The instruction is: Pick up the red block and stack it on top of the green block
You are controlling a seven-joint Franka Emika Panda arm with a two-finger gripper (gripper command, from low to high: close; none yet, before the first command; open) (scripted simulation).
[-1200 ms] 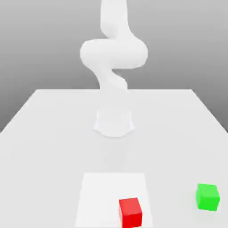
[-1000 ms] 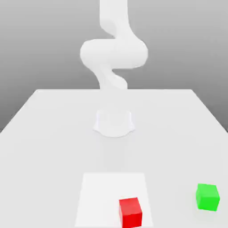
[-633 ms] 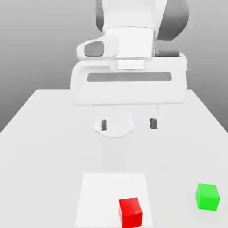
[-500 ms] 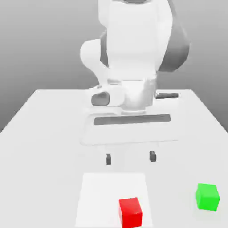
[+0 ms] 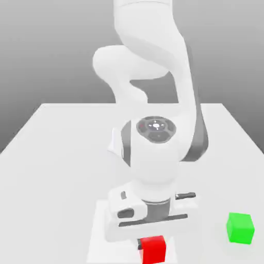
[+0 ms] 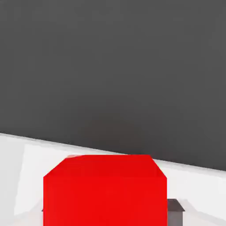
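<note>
The red block (image 5: 154,251) rests on the table near the front edge, on a lighter square patch (image 5: 99,227). My gripper (image 5: 152,243) has come straight down over it, and the white hand sits just above the block's top. In the hand view the red block (image 6: 105,194) fills the space between the jaws, with a dark finger (image 6: 175,212) pressed flush against its side. The gripper is shut on the red block, which still stands on the surface. The green block (image 5: 240,228) stands apart on the table, toward the exterior view's right of the red one.
The white table (image 5: 51,170) stretches back to the arm's base. My arm arches forward over the table's middle and hides most of the base. The table's front edge lies close in front of the red block.
The arm swung forward and down from high above the table onto the red block. Its fingers were wide apart and have closed in on the block's sides. Neither block has moved.
</note>
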